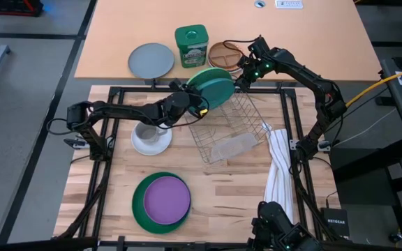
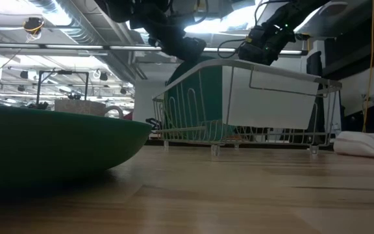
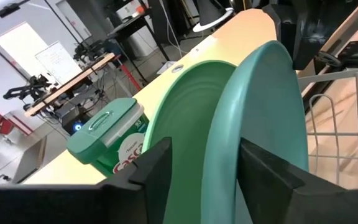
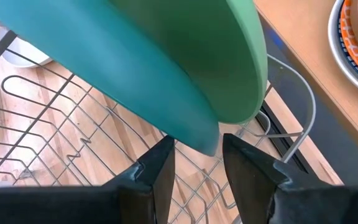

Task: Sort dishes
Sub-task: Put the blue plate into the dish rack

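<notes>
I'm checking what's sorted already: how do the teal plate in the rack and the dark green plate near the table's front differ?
The teal plate stands on edge in the wire rack; the dark green plate lies flat on the table. The teal plate leans beside a lighter green plate, with the left tool straddling its rim; the dark green plate carries a purple plate on top. Both are large and round.
</notes>
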`<state>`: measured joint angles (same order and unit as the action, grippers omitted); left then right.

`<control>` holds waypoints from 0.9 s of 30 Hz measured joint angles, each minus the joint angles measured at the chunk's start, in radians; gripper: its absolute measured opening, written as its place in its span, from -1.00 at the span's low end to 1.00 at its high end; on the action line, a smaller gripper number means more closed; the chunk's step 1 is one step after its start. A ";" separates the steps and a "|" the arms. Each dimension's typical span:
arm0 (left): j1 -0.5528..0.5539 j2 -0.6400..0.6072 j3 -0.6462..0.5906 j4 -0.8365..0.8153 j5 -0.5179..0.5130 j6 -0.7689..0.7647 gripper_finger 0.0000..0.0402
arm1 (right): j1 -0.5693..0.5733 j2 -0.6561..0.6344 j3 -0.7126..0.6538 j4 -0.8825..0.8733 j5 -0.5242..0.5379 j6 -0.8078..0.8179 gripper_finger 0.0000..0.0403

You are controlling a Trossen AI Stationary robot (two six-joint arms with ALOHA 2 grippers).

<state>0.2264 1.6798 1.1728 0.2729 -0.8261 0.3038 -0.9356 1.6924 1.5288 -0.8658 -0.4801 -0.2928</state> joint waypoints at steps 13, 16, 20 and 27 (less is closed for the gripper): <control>-0.031 -0.058 0.002 0.003 -0.001 0.039 -0.11 | 0.000 0.000 0.000 0.090 0.000 0.135 -0.31; -0.042 -0.075 0.002 -0.001 -0.002 0.044 -0.11 | 0.000 0.000 0.000 0.105 0.002 0.158 -0.31; -0.068 -0.108 0.002 0.000 -0.002 0.044 -0.13 | 0.000 0.000 0.000 0.106 0.016 0.190 -0.31; -0.128 -0.169 0.002 -0.002 -0.001 0.068 -0.14 | 0.000 0.000 0.000 0.081 0.040 0.212 -0.31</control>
<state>0.0984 1.5105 1.1748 0.2707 -0.8274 0.3723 -0.9356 1.6924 1.5288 -0.7845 -0.4396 -0.0803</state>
